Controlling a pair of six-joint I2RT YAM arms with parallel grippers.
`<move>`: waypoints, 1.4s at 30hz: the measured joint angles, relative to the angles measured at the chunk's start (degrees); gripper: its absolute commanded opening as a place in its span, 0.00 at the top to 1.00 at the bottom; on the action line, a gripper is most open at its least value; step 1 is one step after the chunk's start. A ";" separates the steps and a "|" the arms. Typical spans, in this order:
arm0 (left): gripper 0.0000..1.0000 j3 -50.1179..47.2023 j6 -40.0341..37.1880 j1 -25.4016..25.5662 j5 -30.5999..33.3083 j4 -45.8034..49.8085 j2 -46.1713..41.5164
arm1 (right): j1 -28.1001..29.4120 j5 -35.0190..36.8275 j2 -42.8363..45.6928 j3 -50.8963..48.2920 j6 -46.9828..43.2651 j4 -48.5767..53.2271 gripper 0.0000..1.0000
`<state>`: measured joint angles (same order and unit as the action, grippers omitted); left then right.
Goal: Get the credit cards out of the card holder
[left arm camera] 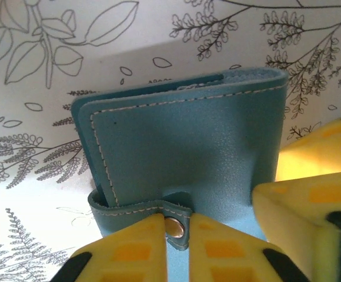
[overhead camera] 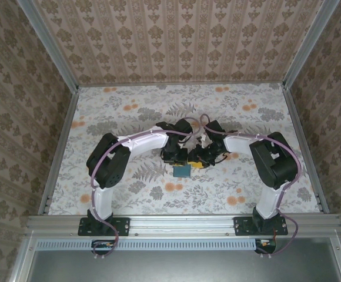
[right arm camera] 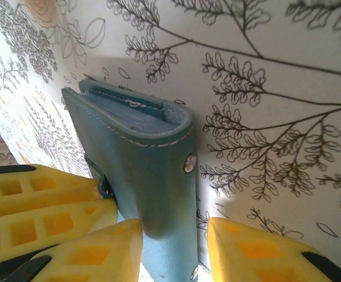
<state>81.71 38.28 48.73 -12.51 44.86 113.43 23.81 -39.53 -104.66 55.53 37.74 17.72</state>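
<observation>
The teal card holder [overhead camera: 182, 171] lies folded shut just toward 6 o'clock of the table [overhead camera: 264, 194] centre, with no credit card out yet: the left gripper [left arm camera: 175, 234] is pinched narrow on its snap tab [left arm camera: 129, 207], and the right gripper [right arm camera: 173, 230] closely straddles it, though I cannot tell if it grips.

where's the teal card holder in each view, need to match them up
top external: card holder is small, just below the centre of the picture.
left wrist: card holder is large and central, its broad face to the camera, snap strap at the bottom.
right wrist: card holder is centre-left, seen edge-on.
shared landmark: the fern-print table cover it lies on.
</observation>
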 measured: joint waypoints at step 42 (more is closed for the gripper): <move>0.90 -14.84 -2.38 -6.36 -3.54 -11.80 -10.14 | 1.95 11.10 -0.79 8.50 -6.73 15.72 0.52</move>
<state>66.87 35.90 42.37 -16.05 33.06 103.28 25.76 -28.42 -105.45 64.03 31.00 33.43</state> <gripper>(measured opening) 0.115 0.394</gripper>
